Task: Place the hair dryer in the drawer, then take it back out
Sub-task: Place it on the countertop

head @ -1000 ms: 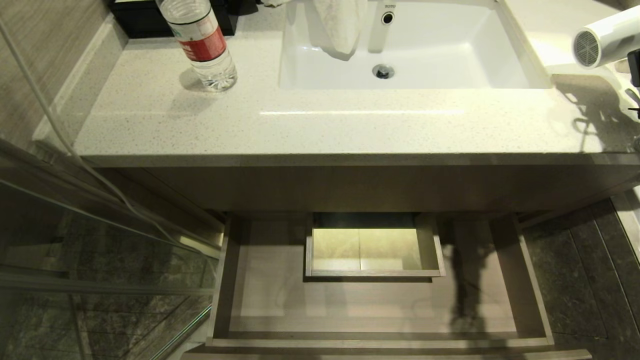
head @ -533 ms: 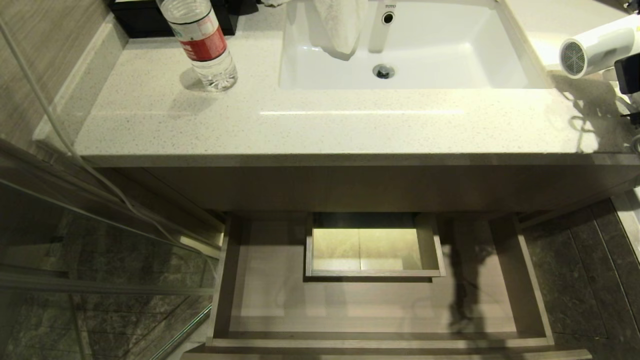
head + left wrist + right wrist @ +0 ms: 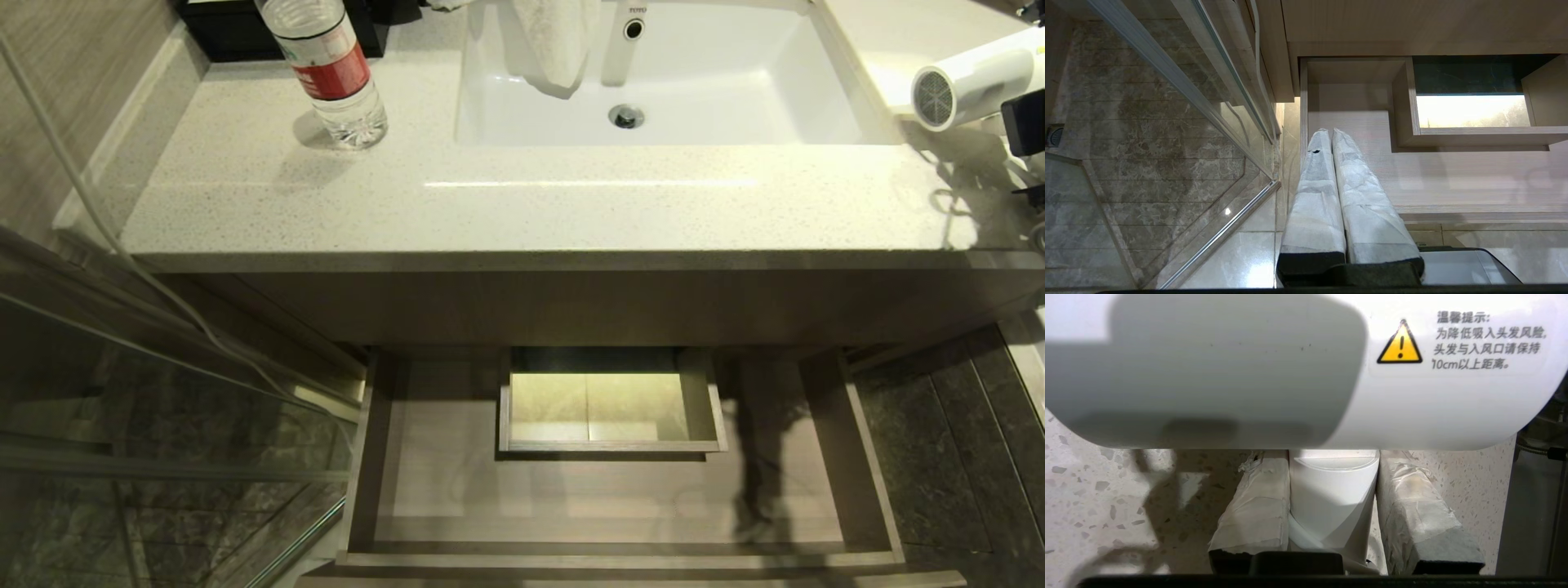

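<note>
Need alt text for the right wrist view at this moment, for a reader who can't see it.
The right gripper is shut on the white handle of the hair dryer, one tape-wrapped finger on each side. The dryer's barrel spans the frame, bearing a yellow warning triangle and printed Chinese text. Speckled countertop lies beyond.

The drawer (image 3: pixel 865 457) stands open with bare floor, except the boxed cut-out (image 3: pixel 611 404) mid-back blocking the middle.
</note>
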Controlling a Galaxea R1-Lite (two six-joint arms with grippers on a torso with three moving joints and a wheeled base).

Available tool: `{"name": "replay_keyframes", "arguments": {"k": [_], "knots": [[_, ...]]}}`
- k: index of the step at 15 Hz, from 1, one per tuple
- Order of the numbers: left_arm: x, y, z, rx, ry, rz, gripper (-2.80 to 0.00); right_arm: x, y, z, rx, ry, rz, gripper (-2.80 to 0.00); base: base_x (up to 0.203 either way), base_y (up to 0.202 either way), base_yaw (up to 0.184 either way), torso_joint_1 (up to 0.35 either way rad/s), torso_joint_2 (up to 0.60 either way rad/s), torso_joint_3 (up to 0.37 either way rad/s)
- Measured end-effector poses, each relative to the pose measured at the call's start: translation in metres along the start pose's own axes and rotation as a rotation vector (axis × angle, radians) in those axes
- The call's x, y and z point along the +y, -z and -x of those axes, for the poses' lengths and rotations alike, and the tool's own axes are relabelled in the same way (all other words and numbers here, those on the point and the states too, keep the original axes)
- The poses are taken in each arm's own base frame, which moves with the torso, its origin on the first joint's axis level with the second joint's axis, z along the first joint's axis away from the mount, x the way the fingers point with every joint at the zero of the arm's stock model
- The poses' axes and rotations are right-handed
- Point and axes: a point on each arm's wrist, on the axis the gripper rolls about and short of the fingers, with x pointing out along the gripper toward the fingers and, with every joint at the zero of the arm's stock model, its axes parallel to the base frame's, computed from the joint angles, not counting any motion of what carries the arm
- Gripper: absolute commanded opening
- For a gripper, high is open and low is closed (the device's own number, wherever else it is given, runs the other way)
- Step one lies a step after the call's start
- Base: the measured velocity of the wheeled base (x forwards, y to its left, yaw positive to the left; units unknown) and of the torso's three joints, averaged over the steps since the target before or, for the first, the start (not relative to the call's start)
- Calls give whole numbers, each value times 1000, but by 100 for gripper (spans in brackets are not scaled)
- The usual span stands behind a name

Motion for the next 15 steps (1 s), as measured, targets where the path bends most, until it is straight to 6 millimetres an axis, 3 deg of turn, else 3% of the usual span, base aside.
{"name": "replay_keyframes", "arguments": {"k": [1,2,11,15], "knots": [[0,0,0,0,0,0,-280,0,0,0,0,0,-1,-280,0,0,0,0,0,0],[0,0,0,0,0,0,-280,0,0,0,1,0,0,0,0,0,0,0,0,0],[0,0,0,0,0,0,-280,2,-4,0,-25,1,6,0,0,0,0,0,0,0],[0,0,0,0,0,0,-280,-1,-10,11,-59,10,1,0,0,0,0,0,0,0]]}}
